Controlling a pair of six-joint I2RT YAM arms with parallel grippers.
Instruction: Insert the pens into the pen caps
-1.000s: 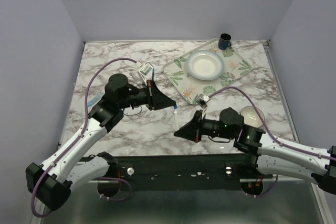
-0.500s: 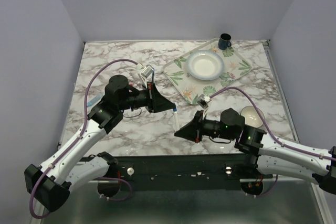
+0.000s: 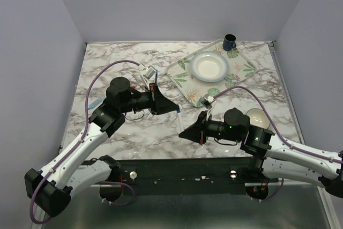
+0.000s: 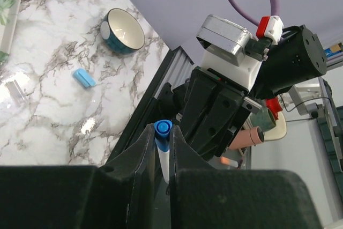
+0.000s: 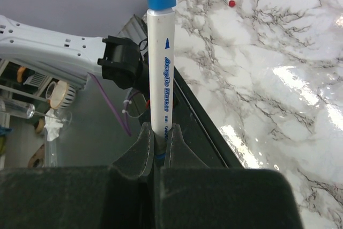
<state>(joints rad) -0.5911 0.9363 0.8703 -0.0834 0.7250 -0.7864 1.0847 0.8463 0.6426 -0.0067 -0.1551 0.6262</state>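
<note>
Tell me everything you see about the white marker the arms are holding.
The marker is a slim white plastic barrel with blue lettering and a wider blue section at one end. It is held in the air: the right end effector is shut on the white end, and the blue end sits between the fingers of the left end effector.

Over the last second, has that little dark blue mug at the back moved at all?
No. The dark blue mug sits at the same far corner of the leaf-patterned tray, just as close to the table's back edge as before.
</note>
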